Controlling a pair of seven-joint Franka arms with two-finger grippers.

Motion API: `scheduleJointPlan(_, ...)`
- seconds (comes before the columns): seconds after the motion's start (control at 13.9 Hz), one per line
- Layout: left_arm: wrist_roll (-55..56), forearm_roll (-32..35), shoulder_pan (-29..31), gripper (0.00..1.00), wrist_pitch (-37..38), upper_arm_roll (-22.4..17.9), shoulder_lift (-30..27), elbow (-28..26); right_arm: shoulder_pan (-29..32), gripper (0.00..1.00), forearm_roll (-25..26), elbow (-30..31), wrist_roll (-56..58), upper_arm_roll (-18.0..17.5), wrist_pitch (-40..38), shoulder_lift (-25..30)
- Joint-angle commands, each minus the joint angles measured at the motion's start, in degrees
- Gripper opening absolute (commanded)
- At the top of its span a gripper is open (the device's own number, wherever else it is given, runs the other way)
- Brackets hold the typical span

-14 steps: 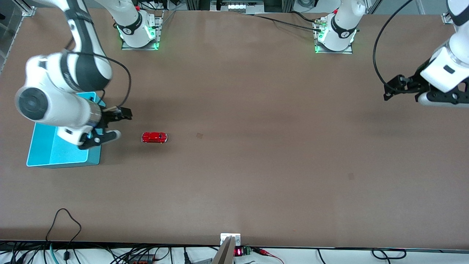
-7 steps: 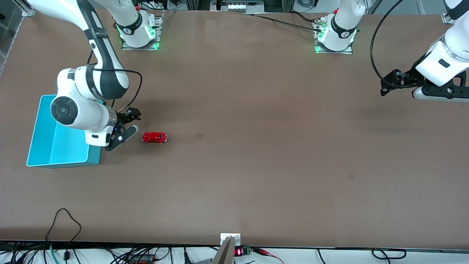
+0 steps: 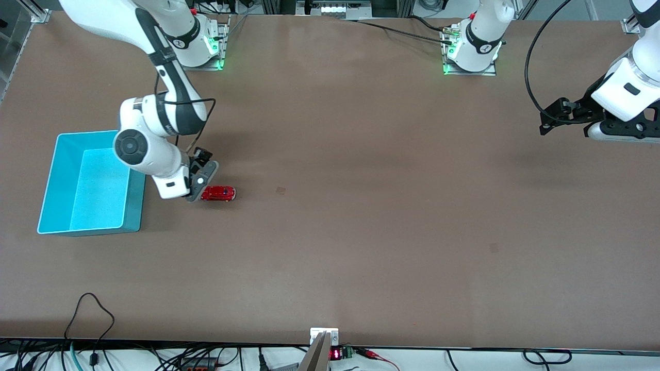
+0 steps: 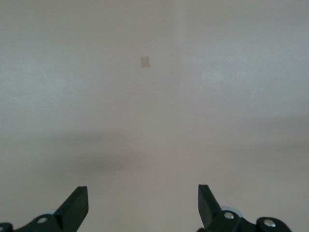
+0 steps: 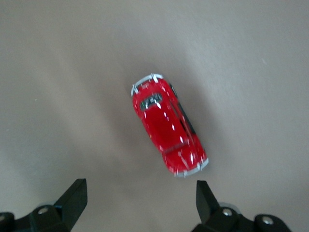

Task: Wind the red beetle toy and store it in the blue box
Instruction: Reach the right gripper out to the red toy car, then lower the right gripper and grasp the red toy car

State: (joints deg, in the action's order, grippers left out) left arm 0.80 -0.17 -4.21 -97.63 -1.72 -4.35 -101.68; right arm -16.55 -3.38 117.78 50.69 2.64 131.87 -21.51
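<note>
The red beetle toy [image 3: 218,193] [image 5: 169,131] lies on the counter [image 3: 361,206] just ahead of the right gripper's [image 3: 202,178] spread fingers [image 5: 73,196], untouched; the left gripper [image 3: 570,121], fingers [image 4: 76,205] spread, waits.

The bench [image 3: 361,232] is a wide brown surface, plain and matte. On it there is a small darker square mark [image 3: 280,190] near the middle, and one more faint mark [image 3: 494,248] toward the left arm's end, nearer to the front camera. Along the near edge of the bench lie black cables [image 3: 93,309], and a small red display [image 3: 335,354] glows there.
</note>
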Motion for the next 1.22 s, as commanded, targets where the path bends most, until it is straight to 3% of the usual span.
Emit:
scheduleJointPlan(0.0,-0.45,-0.09,0.34,1.0,0.86,0.05,-0.4,0.26,-0.68,1.0,-0.22,0.52,4.93,-0.01,4.88,-3.17)
scheduleJointPlan(0.79,0.26,-0.18,0.7,1.0,-0.1,0.58,0.92,1.31,-0.85,1.0,-0.22,0.43,14.43,-1.06,15.53,-9.25)
scheduleJointPlan(0.86,0.0,-0.18,0.78,1.0,-0.02,0.49,0.92,1.31,-0.77,0.95,-0.22,0.43,14.43,-1.5,15.18,-9.25)
scheduleJointPlan(1.0,-0.1,-0.18,0.35,1.0,0.16,0.84,0.57,1.4,-0.76,0.67,-0.22,0.43,15.22,-1.59,15.09,-9.08)
scheduleJointPlan(1.08,0.08,-0.18,0.08,1.0,0.07,1.02,0.74,1.49,-0.76,0.39,-0.31,0.08,14.88,-1.59,14.83,-8.73)
scheduleJointPlan(1.15,-0.35,-0.18,0.08,1.0,-0.01,1.02,0.83,1.49,-0.5,0.34,-0.31,-0.62,15.13,-1.59,14.48,-8.64)
